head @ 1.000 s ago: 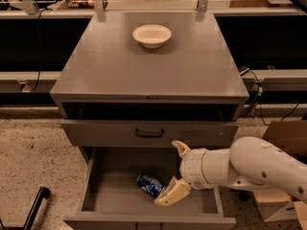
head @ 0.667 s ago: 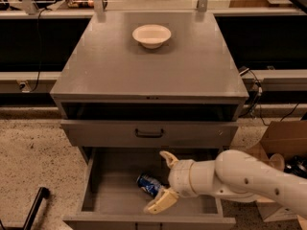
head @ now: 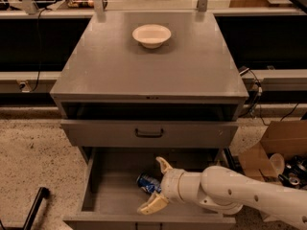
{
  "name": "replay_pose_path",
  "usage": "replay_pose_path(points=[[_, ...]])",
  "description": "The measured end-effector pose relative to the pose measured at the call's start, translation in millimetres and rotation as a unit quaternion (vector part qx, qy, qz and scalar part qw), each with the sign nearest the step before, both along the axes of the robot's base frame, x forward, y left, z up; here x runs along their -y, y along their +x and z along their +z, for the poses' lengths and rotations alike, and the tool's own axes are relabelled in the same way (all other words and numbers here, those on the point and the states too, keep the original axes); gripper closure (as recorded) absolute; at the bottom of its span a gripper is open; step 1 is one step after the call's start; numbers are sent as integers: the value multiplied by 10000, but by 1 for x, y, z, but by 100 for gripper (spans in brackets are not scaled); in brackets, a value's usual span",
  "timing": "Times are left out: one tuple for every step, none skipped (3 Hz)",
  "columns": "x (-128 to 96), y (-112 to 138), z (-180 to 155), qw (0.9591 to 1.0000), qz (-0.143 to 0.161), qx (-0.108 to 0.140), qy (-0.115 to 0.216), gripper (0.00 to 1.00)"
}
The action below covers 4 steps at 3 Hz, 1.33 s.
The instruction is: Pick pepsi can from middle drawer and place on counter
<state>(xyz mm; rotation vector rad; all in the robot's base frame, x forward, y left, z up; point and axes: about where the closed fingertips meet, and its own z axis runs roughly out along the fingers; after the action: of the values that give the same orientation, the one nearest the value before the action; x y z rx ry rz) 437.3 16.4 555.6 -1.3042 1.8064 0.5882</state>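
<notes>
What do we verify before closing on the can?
1. Drawer pulled out: ok.
2. Can reachable: ok. It lies on its side on the drawer bottom.
3. Gripper open: ok. It is low in the drawer, with one jaw on each side of the can.
4. Can deep enough between the jaws: cannot tell from this view.
5. Room on the counter: ok. Only a bowl sits there, near the back.
6. Lift path past the shut drawer front above: cannot tell.
</notes>
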Motion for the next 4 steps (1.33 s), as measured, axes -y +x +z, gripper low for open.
replay_pose_path(points=[[-4, 5, -16, 9994, 107, -315, 41, 0], [-19, 15, -58, 9979, 167, -598, 172, 0], [-24, 21, -97, 9971, -74, -737, 200, 0], [-17, 24, -120, 9960, -444, -764, 113, 13]])
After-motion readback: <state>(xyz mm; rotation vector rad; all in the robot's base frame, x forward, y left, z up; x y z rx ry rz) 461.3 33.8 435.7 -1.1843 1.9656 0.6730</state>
